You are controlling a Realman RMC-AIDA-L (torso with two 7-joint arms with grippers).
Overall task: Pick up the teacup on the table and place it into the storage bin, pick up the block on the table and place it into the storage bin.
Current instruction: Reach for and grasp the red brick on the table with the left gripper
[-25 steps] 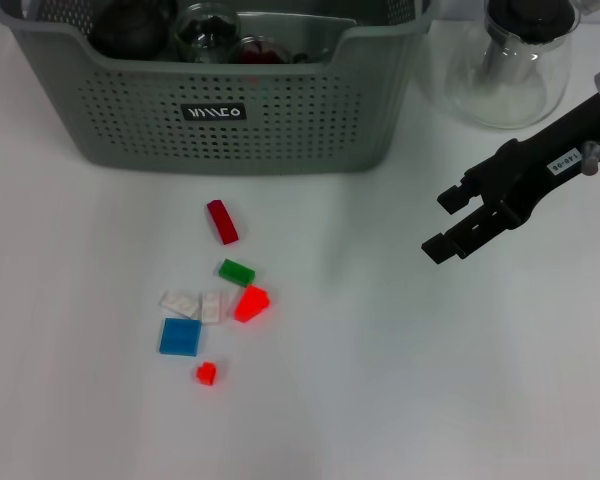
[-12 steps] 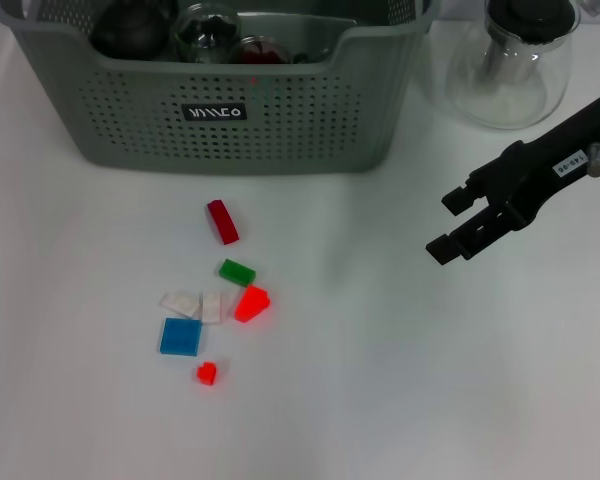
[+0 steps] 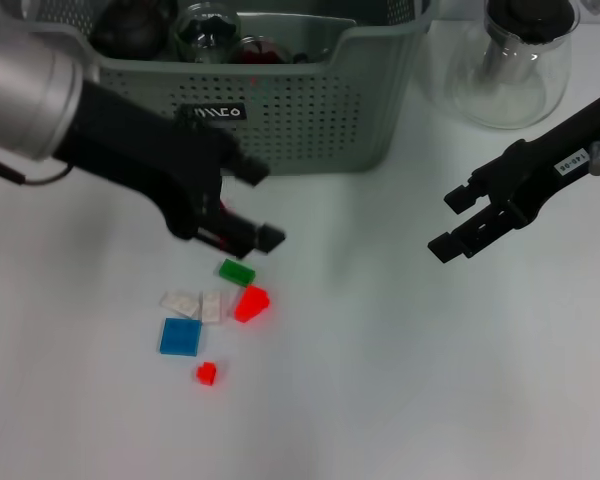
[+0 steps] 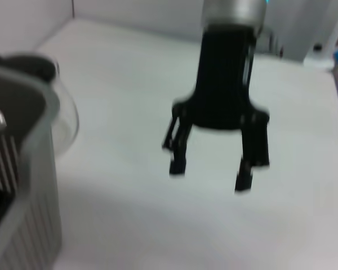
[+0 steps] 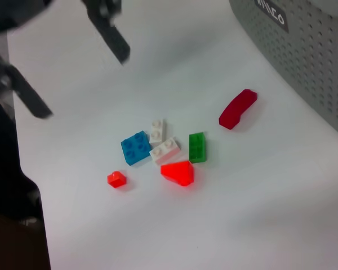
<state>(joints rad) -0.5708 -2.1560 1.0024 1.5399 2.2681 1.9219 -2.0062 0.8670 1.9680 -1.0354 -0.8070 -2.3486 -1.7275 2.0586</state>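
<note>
The grey-green storage bin (image 3: 310,120) stands at the back, and a clear glass teacup (image 3: 208,28) rests inside it. Loose blocks lie on the table in front: green (image 3: 236,271), bright red wedge (image 3: 251,302), two white ones (image 3: 180,302), blue (image 3: 180,336) and a small red one (image 3: 206,374). My left gripper (image 3: 258,205) is open and hovers over the spot of the dark red block (image 5: 238,108), which it hides in the head view. At the right, away from the blocks, my right gripper (image 3: 448,222) is open with nothing in it.
A clear glass teapot (image 3: 510,70) stands at the back right beside the bin. A dark round object (image 3: 130,30) also lies in the bin. The left wrist view shows the right gripper (image 4: 211,169) over bare table, near the teapot (image 4: 62,124).
My left arm has swung in from the left and now hangs open above the dark red block. The right arm has hardly moved. No block has shifted.
</note>
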